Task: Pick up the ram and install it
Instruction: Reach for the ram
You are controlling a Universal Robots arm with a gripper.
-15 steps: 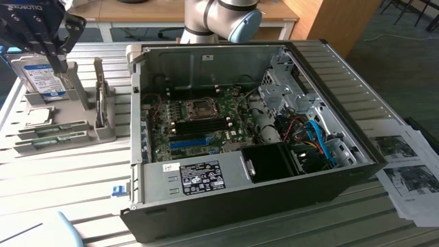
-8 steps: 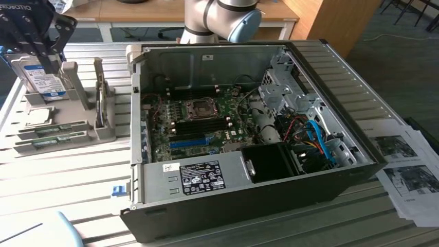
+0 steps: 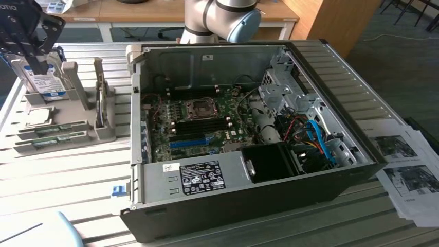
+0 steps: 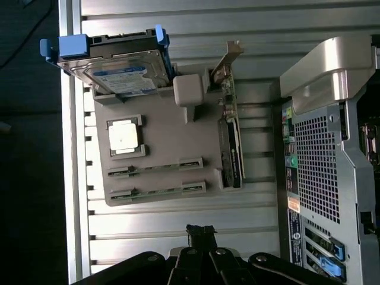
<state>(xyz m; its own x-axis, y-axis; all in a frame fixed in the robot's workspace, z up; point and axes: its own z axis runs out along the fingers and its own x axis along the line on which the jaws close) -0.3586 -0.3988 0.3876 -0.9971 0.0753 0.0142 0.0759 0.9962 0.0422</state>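
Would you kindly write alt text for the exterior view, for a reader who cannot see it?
An open computer tower lies on its side on a slatted table, its motherboard exposed. At the exterior view's left, the shut gripper hangs over a grey holder with a hard drive and two ram sticks.

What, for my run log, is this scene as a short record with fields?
gripper: shut, nothing held, above the grey holder
ram: two green sticks lying in the holder's slots, untouched
also on holder: hard drive, processor chip, expansion card
computer case: open, to the exterior view's right of the holder, motherboard exposed
task state: ram not yet picked up
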